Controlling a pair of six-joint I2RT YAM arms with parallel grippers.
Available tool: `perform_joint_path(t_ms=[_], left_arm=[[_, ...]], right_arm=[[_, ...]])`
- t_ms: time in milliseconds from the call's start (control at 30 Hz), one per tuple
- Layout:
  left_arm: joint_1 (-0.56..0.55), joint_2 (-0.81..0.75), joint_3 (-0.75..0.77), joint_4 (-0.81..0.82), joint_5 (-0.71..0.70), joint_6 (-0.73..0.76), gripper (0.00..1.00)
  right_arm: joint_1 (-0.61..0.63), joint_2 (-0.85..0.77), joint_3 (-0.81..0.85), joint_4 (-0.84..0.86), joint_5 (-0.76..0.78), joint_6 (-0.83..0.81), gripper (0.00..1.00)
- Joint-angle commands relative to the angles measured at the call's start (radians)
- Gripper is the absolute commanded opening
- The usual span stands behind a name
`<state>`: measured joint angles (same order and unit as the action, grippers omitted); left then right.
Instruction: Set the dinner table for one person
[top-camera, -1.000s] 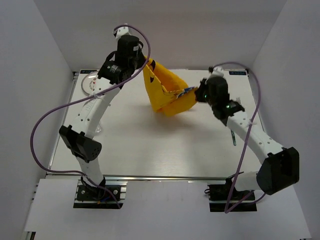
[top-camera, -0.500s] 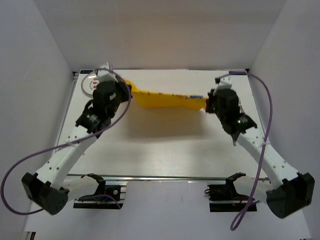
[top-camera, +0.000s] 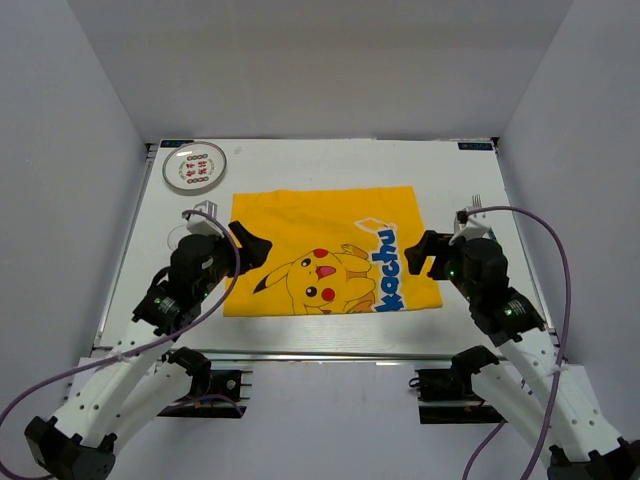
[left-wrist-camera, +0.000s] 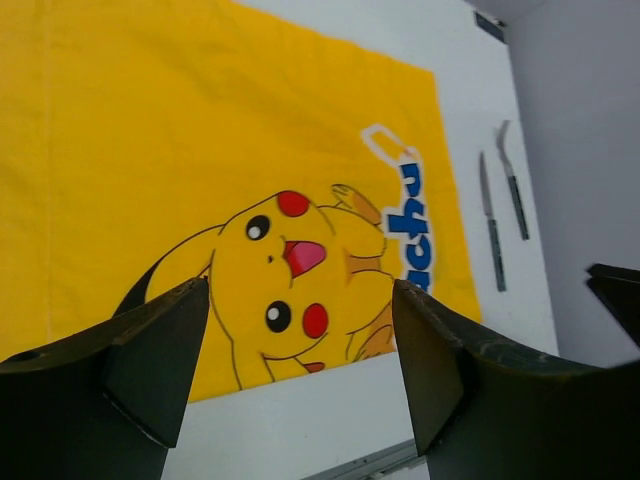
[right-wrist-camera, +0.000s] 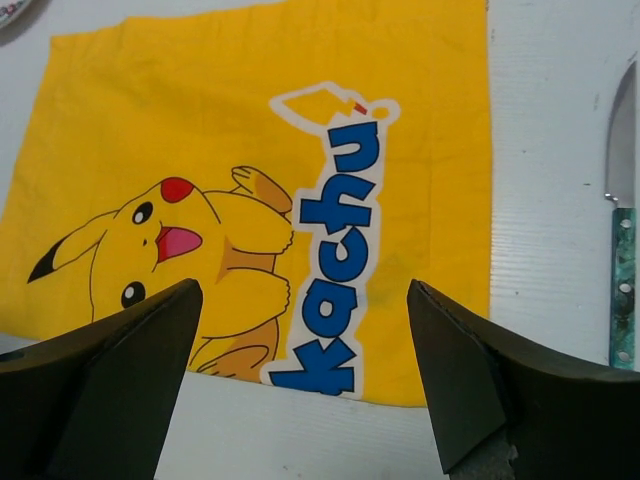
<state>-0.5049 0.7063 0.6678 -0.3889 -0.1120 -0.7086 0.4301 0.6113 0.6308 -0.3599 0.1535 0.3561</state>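
Desk (top-camera: 330, 160), the dinner surface to be set: work is judged to be at an early stage.

The left tool (top-camera: 252, 246) and right tool (top-camera: 420, 255) both stand wide apart and hold nothing. Each hovers at a side edge of the yellow cloth (top-camera: 320, 240), which lies spread flat on the desk between them, print up.

The cloth appears to be laid as the placemat, so that step is judged done. The plate (top-camera: 194, 167) sits beyond the left tool at the far corner, apart from the cloth. The cutlery (left-wrist-camera: 491, 235) lies outboard of the right tool, off the cloth's edge. Placing the plate on the cloth and the cutlery beside it is judged outstanding.

Only the overhead view shows the whole plate. The left wrist view shows two slim pieces of cutlery side by side, largely masked overhead by the right arm. The right wrist view catches only one, a knife (right-wrist-camera: 620, 180) with a green handle, at its frame edge.
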Motion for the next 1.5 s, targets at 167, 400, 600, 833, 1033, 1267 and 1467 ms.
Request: perform_joint_path(t_ms=[167, 400, 600, 833, 1033, 1267, 1467], left_arm=[[0.003, 0.341, 0.202, -0.036, 0.098, 0.012, 0.84], [0.003, 0.775, 0.449, -0.194, 0.052, -0.046, 0.83], [0.003, 0.961, 0.524, -0.231, 0.017, -0.054, 0.84], [0.003, 1.177, 0.636, -0.281, 0.006, -0.051, 0.84], [0.016, 1.24, 0.661, -0.283, -0.029, -0.043, 0.83], [0.016, 1.263, 0.722, -0.323, -0.06, -0.032, 0.84], [-0.001, 1.054, 0.684, -0.341, -0.089, -0.034, 0.85]], right_arm=[[0.002, 0.513, 0.142, 0.059, -0.063, 0.075, 0.89], [0.013, 0.906, 0.366, -0.007, 0.003, 0.145, 0.89], [0.024, 1.16, 0.578, -0.124, 0.052, 0.124, 0.89], [-0.005, 1.475, 0.836, -0.318, 0.187, 0.129, 0.89], [-0.08, 1.446, 0.727, -0.263, 0.169, 0.181, 0.89], [-0.094, 1.336, 0.675, -0.221, 0.146, 0.179, 0.89], [-0.07, 1.055, 0.574, -0.151, 0.089, 0.139, 0.89]])
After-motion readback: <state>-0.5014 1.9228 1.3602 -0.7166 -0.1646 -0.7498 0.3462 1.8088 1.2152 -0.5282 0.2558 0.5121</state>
